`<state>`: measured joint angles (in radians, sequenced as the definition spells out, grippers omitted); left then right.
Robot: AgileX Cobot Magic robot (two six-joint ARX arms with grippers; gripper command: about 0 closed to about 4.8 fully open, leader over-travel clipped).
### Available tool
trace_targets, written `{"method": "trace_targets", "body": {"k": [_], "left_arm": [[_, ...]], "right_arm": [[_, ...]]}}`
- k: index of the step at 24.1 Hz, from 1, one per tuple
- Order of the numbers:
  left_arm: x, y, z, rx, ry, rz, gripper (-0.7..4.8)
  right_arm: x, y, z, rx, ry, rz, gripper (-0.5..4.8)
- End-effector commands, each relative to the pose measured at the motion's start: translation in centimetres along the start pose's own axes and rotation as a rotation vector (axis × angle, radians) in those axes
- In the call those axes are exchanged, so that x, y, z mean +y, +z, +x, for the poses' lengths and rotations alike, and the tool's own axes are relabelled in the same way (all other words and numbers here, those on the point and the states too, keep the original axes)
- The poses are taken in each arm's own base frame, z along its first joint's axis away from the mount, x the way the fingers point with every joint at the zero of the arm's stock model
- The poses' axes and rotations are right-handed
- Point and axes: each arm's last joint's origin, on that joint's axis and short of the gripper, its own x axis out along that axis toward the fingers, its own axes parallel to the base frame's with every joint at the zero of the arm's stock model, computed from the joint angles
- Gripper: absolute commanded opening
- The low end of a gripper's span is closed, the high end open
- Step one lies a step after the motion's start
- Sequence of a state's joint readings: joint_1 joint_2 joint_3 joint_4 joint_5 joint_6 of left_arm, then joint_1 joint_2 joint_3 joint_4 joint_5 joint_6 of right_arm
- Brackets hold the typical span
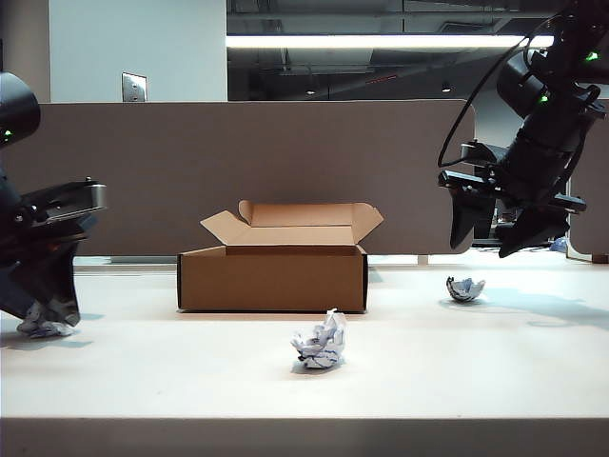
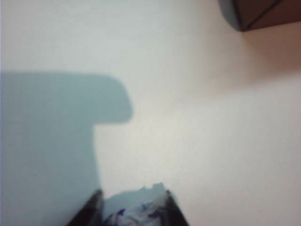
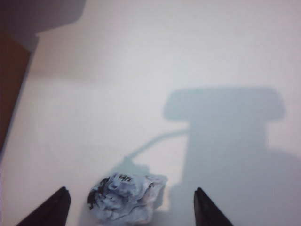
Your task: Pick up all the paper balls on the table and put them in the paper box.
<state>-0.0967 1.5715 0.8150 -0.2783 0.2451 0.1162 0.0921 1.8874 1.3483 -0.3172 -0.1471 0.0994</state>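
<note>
From the exterior view we see the white worktop (image 1: pixel 495 367) with the brown paper box (image 1: pixel 273 278) standing at its middle, flaps raised. One paper ball (image 1: pixel 321 341) lies in front of the box, nearer the front edge. A second paper ball (image 1: pixel 465 288) lies to the right of the box, well apart from it. The right hand (image 1: pixel 495 236) hangs in the air above and a little right of that ball, touching nothing. At the far left the left hand (image 1: pixel 46 319) is down at the worktop, and a third paper ball (image 1: pixel 38 327) shows white between its fingertips. A grey-brown partition (image 1: pixel 285 162) stands behind the worktop.

In the left wrist view we find the left hand (image 2: pixel 131 212) with its two dark fingers (image 2: pixel 91 207) drawn narrow against a crumpled ball (image 2: pixel 134 212), both fingers touching the paper. A corner of the box (image 2: pixel 268 14) shows at the far edge, well apart.

In the right wrist view the right hand (image 3: pixel 131 207) has its fingers (image 3: pixel 51 207) spread wide. The ball (image 3: pixel 127 197) lies on the worktop between them, touching neither, closer to one finger than the other. A brown edge of the box (image 3: pixel 11 84) shows at one side.
</note>
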Motion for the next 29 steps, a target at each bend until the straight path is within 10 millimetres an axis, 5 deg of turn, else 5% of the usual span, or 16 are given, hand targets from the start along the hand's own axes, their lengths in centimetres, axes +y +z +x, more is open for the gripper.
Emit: {"method": "trace_targets", "body": {"k": [1, 11, 20, 24, 29], "left_arm": [[0.0, -0.4, 0.1, 0.037, -0.007, -0.011, 0.79], [0.0, -0.3, 0.1, 0.026, -0.005, -0.014, 0.48], [0.0, 0.5, -0.2, -0.011, -0.002, -0.044, 0.47], [0.0, 2.9, -1.2, -0.089, -0.011, -0.066, 0.34], [-0.7, 8.7, -4.5, -0.32, -0.127, -0.083, 0.15]], "right_arm": [[0.1, -0.6, 0.8, 0.051, 0.057, 0.039, 3.65], [-0.3, -1.7, 3.3, 0.112, 0.072, 0.049, 3.55], [-0.3, -1.5, 4.3, 0.122, 0.093, 0.049, 1.23], [-0.2, -1.2, 4.2, 0.093, 0.117, -0.015, 0.52], [0.6, 0.3, 2.0, 0.005, 0.247, -0.048, 0.44]]}}
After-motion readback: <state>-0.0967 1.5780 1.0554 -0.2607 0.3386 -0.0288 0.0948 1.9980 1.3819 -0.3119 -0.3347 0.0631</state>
